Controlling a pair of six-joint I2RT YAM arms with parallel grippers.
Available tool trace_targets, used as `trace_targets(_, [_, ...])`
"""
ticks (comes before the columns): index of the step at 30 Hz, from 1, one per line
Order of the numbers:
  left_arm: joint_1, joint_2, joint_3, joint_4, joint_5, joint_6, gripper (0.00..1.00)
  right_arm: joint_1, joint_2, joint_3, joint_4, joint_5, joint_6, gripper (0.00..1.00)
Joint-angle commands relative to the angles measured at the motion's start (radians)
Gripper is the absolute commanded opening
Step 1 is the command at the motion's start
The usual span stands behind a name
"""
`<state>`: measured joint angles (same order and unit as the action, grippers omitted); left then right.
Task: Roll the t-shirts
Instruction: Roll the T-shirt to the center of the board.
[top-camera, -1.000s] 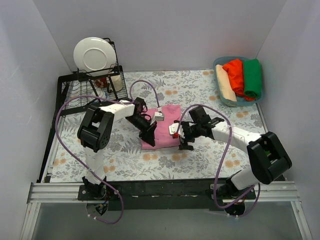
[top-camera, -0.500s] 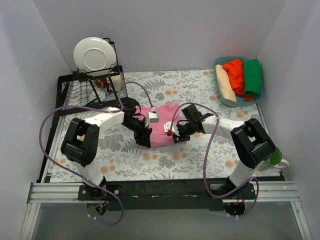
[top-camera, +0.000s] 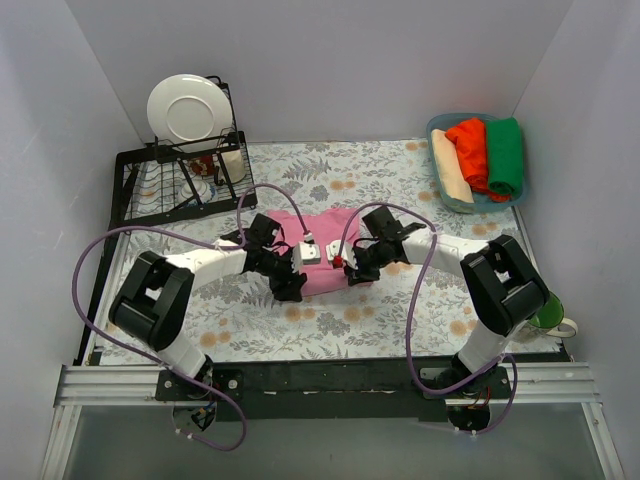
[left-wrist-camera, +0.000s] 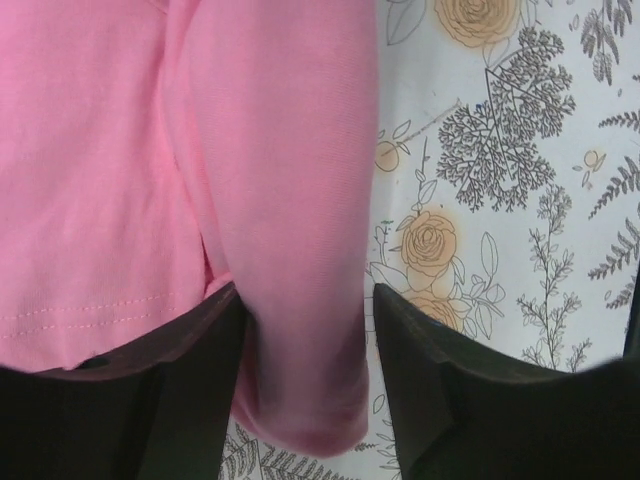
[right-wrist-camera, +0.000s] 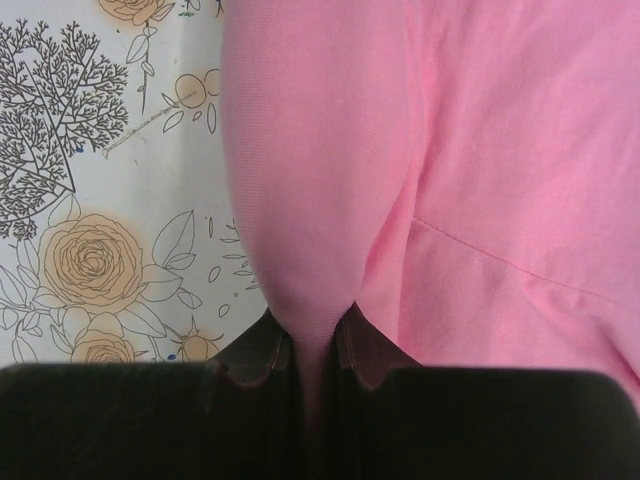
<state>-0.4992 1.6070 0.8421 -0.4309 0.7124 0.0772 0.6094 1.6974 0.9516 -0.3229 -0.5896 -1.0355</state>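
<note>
Note: shirt (top-camera: 322, 280) mid table (top-camera: 400, 190), its roll's long axis left-right along the near edge; your right gripper (right-wrist-camera: 313, 335) pinches the right end narrowly, your left gripper (left-wrist-camera: 305, 300) stands half-wide, loosely astride the left end, so roll farward.

Bright, even light, seemingly from overhead, casts only soft shadows on the floral tablecloth (top-camera: 400, 170). Wrist views are sharp on the pink t-shirt (left-wrist-camera: 270, 150); fingers (right-wrist-camera: 250, 400) underexposed, nearly black.
</note>
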Motion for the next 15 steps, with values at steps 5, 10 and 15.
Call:
trace_targets(5, [-0.016,-0.012,0.032,-0.058,-0.035,-0.010,0.17,-0.010,0.028,0.101,-0.177,-0.053,0.025,0.01])
trace_targets(10, [0.042,0.111,0.250,-0.507,0.212,0.077,0.00,-0.049,0.070,0.228,-0.558,-0.165,-0.064,0.01])
trace_targets(15, [0.062,0.228,0.336,-0.778,0.277,0.211,0.00,-0.094,0.139,0.263,-0.804,-0.213,-0.173,0.01])
